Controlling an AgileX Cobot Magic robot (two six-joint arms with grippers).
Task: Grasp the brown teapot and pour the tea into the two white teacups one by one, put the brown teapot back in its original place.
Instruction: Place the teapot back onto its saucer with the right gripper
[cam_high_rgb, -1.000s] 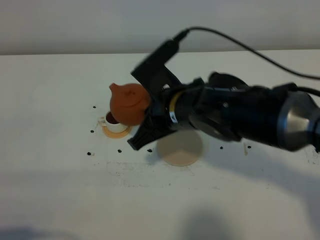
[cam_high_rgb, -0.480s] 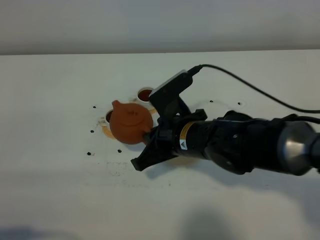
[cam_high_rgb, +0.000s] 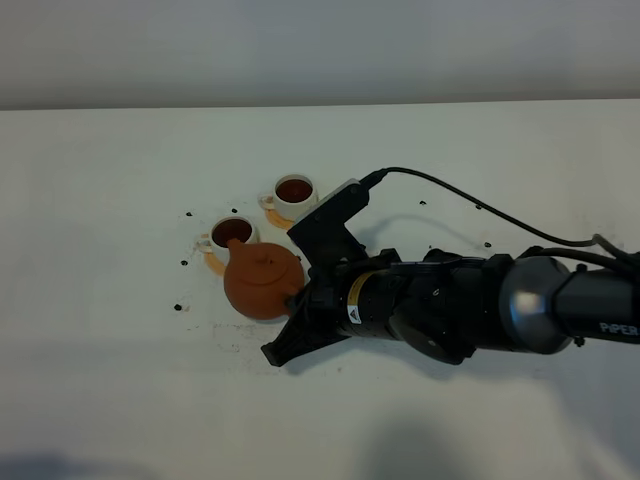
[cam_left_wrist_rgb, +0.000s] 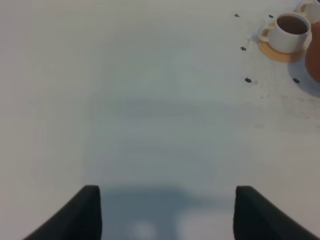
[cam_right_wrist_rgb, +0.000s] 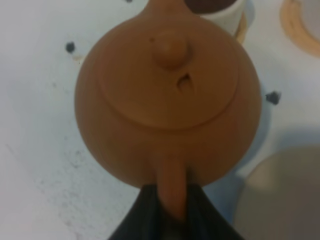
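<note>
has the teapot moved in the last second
Yes. The teapot has dropped toward the camera, from over the near cup to just in front of it.

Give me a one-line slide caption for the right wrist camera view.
Right gripper clamped on the loop handle of the brown teapot, seen from above, with a white teacup just beyond its spout.

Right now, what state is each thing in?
Teapot: upright, lid on, held by its handle.
Near cup: filled with tea, on its coaster.
Far cup: filled with tea.
Beige coaster: bare, beside the teapot.
Right gripper: shut on the teapot handle.
Left gripper: holding nothing.
</note>
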